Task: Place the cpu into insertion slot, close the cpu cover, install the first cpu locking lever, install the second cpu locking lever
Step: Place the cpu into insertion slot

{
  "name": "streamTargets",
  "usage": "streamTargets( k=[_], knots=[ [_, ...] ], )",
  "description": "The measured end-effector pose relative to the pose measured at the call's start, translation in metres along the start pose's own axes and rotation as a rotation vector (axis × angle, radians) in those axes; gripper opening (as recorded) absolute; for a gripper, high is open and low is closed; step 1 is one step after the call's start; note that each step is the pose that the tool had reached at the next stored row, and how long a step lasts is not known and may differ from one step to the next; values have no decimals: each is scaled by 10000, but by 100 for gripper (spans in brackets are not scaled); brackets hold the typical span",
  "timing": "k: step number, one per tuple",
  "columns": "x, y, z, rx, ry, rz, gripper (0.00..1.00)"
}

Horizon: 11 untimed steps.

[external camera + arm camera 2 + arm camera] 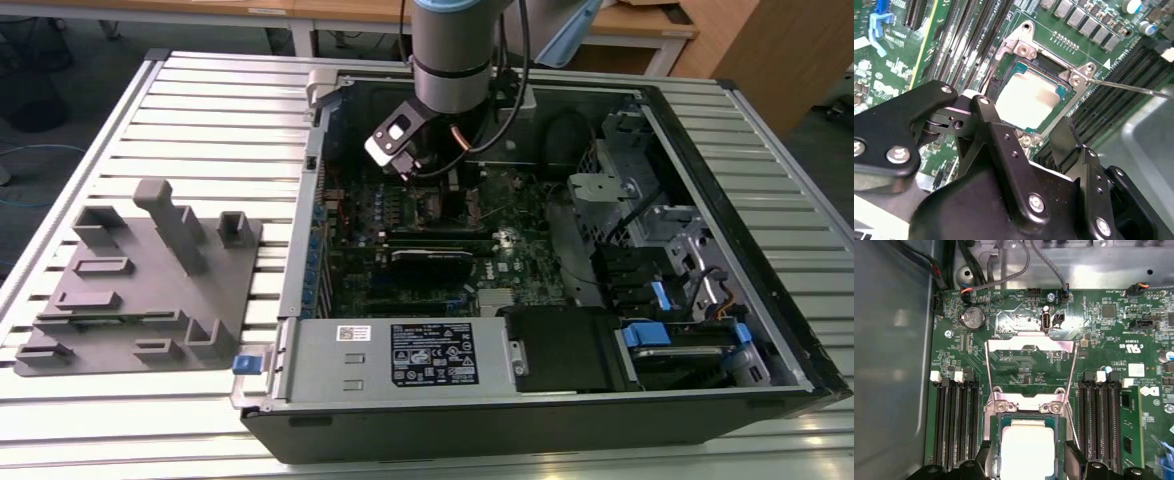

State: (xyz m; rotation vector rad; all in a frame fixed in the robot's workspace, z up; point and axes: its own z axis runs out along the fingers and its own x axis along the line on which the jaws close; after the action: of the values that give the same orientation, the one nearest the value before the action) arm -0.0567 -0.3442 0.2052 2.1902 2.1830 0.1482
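Closest in both wrist views: the gripper (1024,120) (1028,466), cut off by the picture edge, with little more on show than the black fingers (1004,145) and their linkage. Spread wide, wider than the cpu (1030,100) (1029,450), one fingertip on each side of it, clamping nothing. Impossible to judge any contact with the socket's edges.

Between the fingertips, lying flat in the insertion slot (1023,50), silver top up. Near edge of chip and slot lost behind the fingers in the first wrist view; full seating not to be told.

Just beyond, the cpu cover (1009,342), lifted clear of the slot, green board visible through its window. Hard to say whether upright or laid back.

Off one corner of the socket, a thin wire locking lever (1124,86), sticking out free.

Farther out, in the exterior view: the arm (451,50) reaching down into the open computer case (534,440), socket too dim there to make out. Well apart, toward the exterior view's left, a grey fixture block (134,270) on the slatted table (200,110).
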Motion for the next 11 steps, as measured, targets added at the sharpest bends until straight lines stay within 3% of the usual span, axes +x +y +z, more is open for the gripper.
streamTargets(
  k=[9, 11],
  knots=[
    [0, 1, -10, -1, 1, 0, 66],
    [1, 1, -11, -1, 3, 0, 53]
  ],
)
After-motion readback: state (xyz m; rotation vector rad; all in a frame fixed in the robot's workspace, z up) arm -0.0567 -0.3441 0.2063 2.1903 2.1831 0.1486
